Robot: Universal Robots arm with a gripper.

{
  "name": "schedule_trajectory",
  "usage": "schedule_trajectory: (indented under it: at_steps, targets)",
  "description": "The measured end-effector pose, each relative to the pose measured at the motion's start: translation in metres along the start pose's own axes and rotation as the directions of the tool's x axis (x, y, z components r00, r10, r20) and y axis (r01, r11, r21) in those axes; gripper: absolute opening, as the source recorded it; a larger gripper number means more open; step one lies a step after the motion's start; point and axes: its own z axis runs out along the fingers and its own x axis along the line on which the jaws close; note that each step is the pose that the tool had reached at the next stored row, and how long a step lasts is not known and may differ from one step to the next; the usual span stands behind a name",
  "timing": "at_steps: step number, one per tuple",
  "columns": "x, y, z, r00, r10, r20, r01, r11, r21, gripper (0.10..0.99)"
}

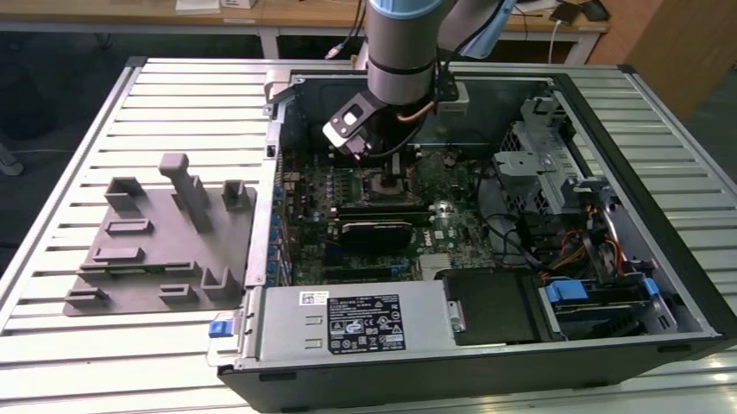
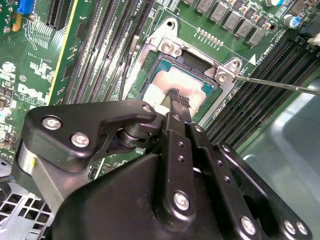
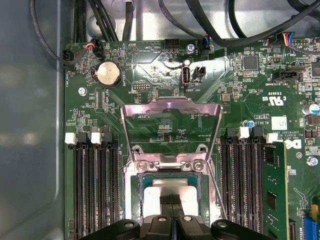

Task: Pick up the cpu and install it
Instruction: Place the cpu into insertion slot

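The cpu (image 2: 175,80) lies flat inside the open socket on the green motherboard (image 3: 150,75), its silver top and pale rim showing in both wrist views (image 3: 172,187). My gripper (image 2: 178,97) stands straight above it. Its two black fingers are pressed together, with the tips resting on the chip's top (image 3: 171,200). Nothing shows between the fingers. The socket's metal load plate (image 3: 172,107) is swung up and open, and its thin lever (image 2: 280,85) sticks out to one side. In the exterior view the gripper (image 1: 386,177) reaches down into the open computer case (image 1: 645,285).
Memory slots (image 3: 95,185) flank the socket on both sides. An upright circuit card (image 1: 374,231) sits beyond the memory slots in front of the socket. Drive cages and cables (image 1: 553,172) crowd the exterior view's right. A grey fixture tray (image 1: 161,241) lies on the slatted table at the exterior view's left.
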Motion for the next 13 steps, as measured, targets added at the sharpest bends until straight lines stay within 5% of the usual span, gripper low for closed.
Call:
schedule_trajectory:
  at_steps: [13]
  targets:
    - [0.0001, 0.0000, 0.0017, 1.0000, 0.000, -0.0007, 0.000, 1.0000, 0.000, 0.106]
